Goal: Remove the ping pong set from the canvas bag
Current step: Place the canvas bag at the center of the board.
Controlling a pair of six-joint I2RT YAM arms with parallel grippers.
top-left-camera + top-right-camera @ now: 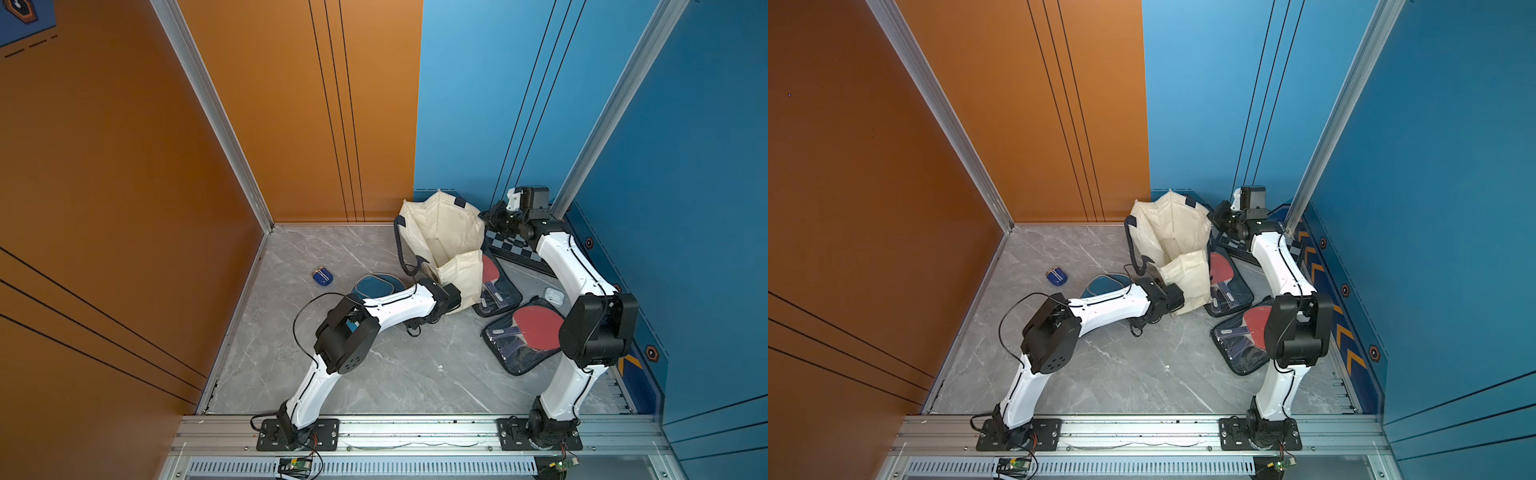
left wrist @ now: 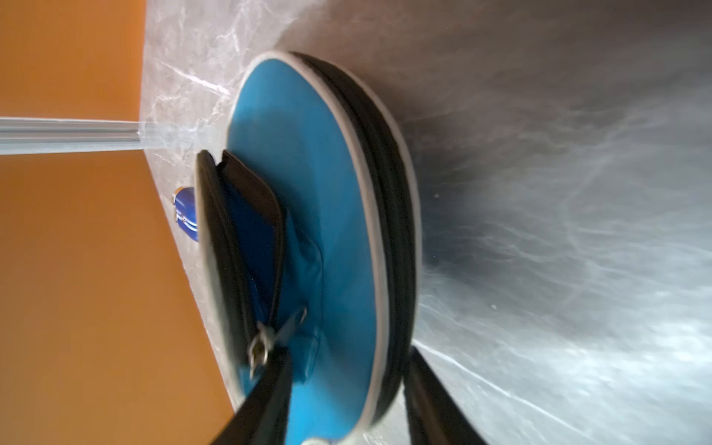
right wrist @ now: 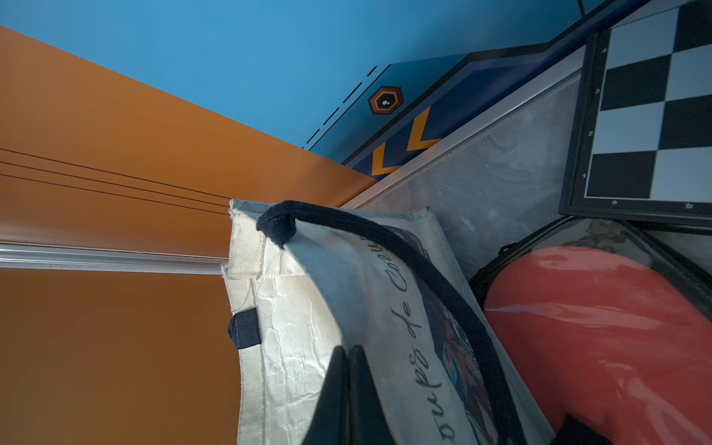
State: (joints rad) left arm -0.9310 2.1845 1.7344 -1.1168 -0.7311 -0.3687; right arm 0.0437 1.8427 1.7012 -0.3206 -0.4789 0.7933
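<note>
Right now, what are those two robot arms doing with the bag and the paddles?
They are emptying the canvas bag. The right claw is shut on the bag's rim, holding it upright. The left claw stands open around the edge of the blue paddle case, which lies on the marble tabletop beside the bag. On the bag's other side, one red-paddle pouch lies next to it and a second pouch lies a little farther off.

Right of centre in both top views, the cream canvas bag (image 1: 446, 239) (image 1: 1173, 237) slumps with its mouth open and its navy handles drooping. Left of it a blue zipped case (image 1: 374, 286) lies flat. At its right edge lies a clear-fronted pouch (image 1: 500, 286) showing a red paddle. A second pouch (image 1: 525, 336) lies lower right.
</note>
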